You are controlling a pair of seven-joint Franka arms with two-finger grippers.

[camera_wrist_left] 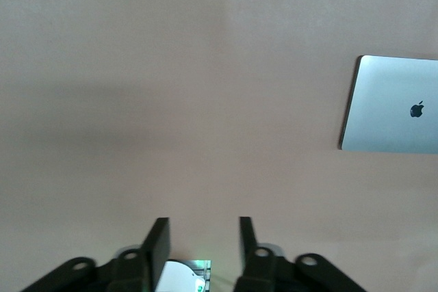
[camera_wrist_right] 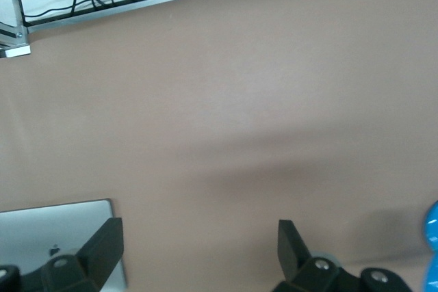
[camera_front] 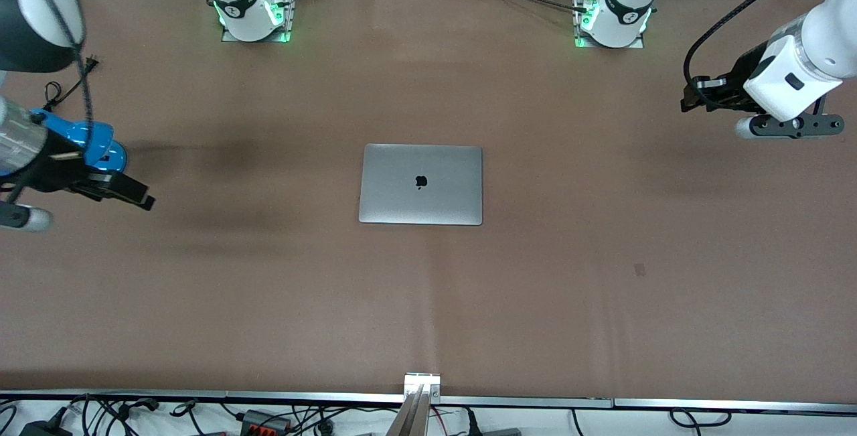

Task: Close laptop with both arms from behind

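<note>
Laptop (camera_front: 420, 184) position: lies flat at the middle of the surface (camera_front: 602, 288), well apart from every edge and from both arms.
Laptop state: lid fully down, logo face up; judged from this, the closing step is done.
Laptop orientation: long axis runs from the right arm's end of the surface to the left arm's end. The logo reads upside down to the front camera. Which long edge carries the hinge cannot be told from the pictures.
Handling, judged: slim metal shell, stiff, moderately heavy, smooth and likely slippery on the lid; the screen inside is fragile, so press on it with broad, light contact, not at a point.
Where to take hold, judged: the two short edges, one hand on each, or push flat on the lid near its corners. The thin edge sits flush on the surface and offers little for fingers to get under.
Left hand (camera_wrist_left: 198, 237): in the air over the surface's edge at the left arm's end, fingers parted with a moderate gap, holding nothing.
Right hand (camera_wrist_right: 198, 244): in the air over the edge at the right arm's end, fingers spread wide, holding nothing.
</note>
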